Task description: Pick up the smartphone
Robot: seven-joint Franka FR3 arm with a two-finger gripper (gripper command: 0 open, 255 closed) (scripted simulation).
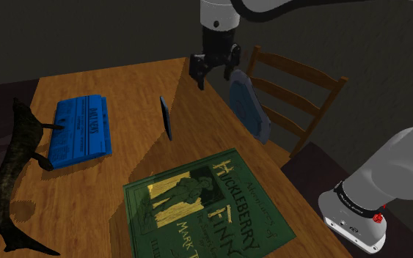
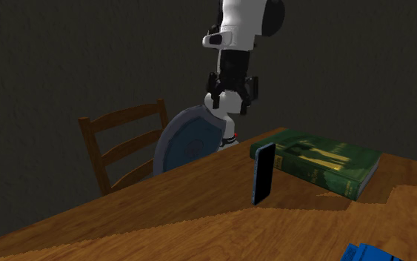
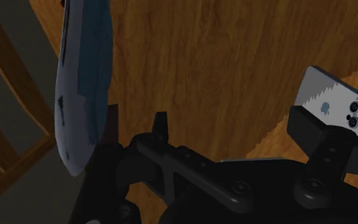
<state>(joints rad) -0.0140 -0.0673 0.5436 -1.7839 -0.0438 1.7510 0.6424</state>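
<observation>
Black two-finger gripper [image 1: 215, 78] is hovering over the far edge of the brown wooden surface [image 1: 124, 80], fingers spread, gripping nothing. Slim dark smartphone with a silver back [image 1: 166, 117] is standing on edge mid-surface, between a blue book [image 1: 83, 130] and a tilted blue-grey round dish [image 1: 249, 106].

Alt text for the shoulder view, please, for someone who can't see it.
The open black claw hangs above a wooden table, near a smartphone standing on edge. Also on the table are a blue book, a green Huckleberry Finn book and a dark animal figure.
</observation>
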